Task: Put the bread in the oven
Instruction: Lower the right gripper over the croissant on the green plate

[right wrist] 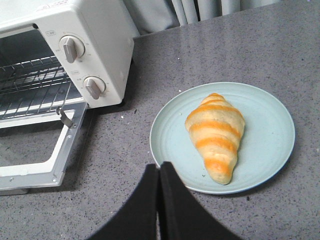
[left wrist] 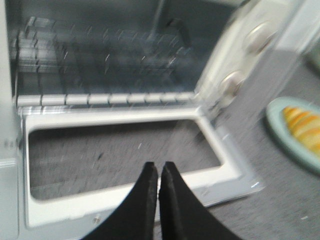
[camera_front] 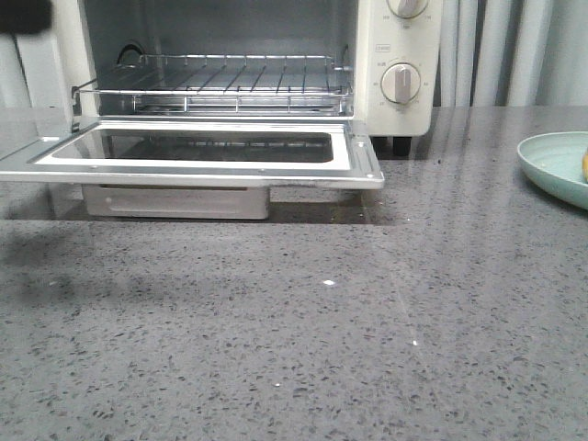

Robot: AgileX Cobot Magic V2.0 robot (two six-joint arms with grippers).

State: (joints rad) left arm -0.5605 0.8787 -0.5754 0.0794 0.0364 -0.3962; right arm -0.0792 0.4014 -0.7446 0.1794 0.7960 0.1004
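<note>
Bread point(right wrist: 216, 136): one golden-yellow ridged roll with orange-brown bands, lying on a pale green plate point(right wrist: 272, 125) on the grey speckled countertop point(camera_front: 303, 322), to the right of the oven and apart from it. Oven point(right wrist: 90, 40): cream-white toaster oven, glass-windowed door point(camera_front: 197, 154) dropped flat and open, wire rack point(camera_front: 220, 78) bare inside, two round knobs point(camera_front: 401, 82) on the right panel. Left gripper point(left wrist: 158, 172): black fingers pressed together, holding nothing, poised over the lowered door; this view is blurred. Right gripper point(right wrist: 159, 172): fingers likewise clenched and empty, at the near rim of the plate, just short of the roll. Grey curtain point(camera_front: 505, 50) behind the counter.
</note>
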